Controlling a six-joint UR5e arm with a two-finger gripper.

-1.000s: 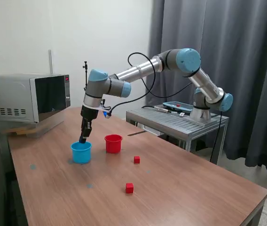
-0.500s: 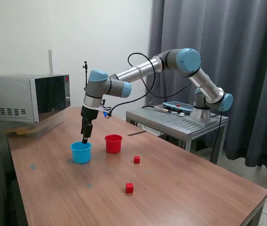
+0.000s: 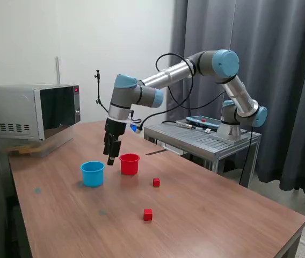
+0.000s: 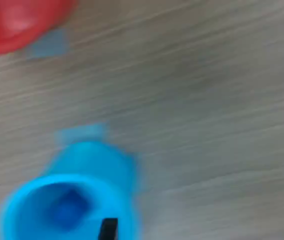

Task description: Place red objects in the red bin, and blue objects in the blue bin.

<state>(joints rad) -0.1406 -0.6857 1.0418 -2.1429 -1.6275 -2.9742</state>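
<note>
Lying nearest on the wooden table (image 3: 206, 215) is a small red cube (image 3: 147, 215), alone on bare wood. A second red cube (image 3: 156, 183) sits a little farther back and toward the exterior view's right, near the red cup (image 3: 129, 164) but apart from it. The red cup stands upright, and the light blue cup (image 3: 92, 173) stands upright beside it on the exterior view's left, with a gap between them.

The gripper (image 3: 111, 156) hangs above the table over that gap, its tips pointing down, closer to the red cup's rim than to the blue one, touching neither. From the exterior view its fingers are too small and dark to judge. In the wrist view, only two dark fingertips (image 4: 108, 229) show at the picture's edge, far apart, with nothing between them, so it looks spread open and empty. That blurred view also shows the light blue cup (image 4: 72, 197) with a darker blue shape (image 4: 68, 210) inside it, likely a blue cube, and an edge of the red cup (image 4: 17, 22).

Farther back, a microwave (image 3: 31, 112) stands at the table's far corner on the exterior view's left. Behind the table on the exterior view's right is a grey metal stand (image 3: 203, 138) carrying the arm's base, with dark curtains (image 3: 260, 64) beyond.
</note>
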